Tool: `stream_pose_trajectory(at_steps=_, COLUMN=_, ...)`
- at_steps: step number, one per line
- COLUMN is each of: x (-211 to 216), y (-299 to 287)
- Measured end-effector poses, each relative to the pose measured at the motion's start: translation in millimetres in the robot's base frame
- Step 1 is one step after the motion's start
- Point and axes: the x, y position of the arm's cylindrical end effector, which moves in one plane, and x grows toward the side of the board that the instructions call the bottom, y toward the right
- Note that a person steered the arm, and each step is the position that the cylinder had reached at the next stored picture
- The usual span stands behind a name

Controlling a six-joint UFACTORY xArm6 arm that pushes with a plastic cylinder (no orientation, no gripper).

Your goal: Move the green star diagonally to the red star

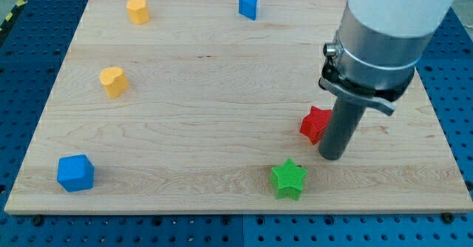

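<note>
The green star (288,179) lies near the board's bottom edge, right of centre. The red star (315,124) lies just above and to the right of it, partly hidden by my rod. My tip (332,157) rests on the board right beside the red star's lower right side, and up and to the right of the green star, a short gap away from it.
A wooden board (222,92) on a blue perforated table. A blue cube-like block (75,173) at the bottom left, a yellow heart-like block (113,80) at the left, a yellow block (137,10) at the top left, a blue block (249,6) at the top.
</note>
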Motion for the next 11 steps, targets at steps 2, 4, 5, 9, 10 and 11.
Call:
stream_pose_trajectory(at_steps=2, x=57.6, y=-24.2)
stream_pose_trajectory(at_steps=4, x=62.1, y=-76.7)
stream_pose_trajectory(at_steps=5, x=62.1, y=-105.6)
stream_pose_trajectory(at_steps=9, x=53.4, y=-62.6)
stream_pose_trajectory(at_steps=10, x=41.3, y=-75.4)
stream_pose_trajectory(at_steps=11, x=40.9, y=-115.2)
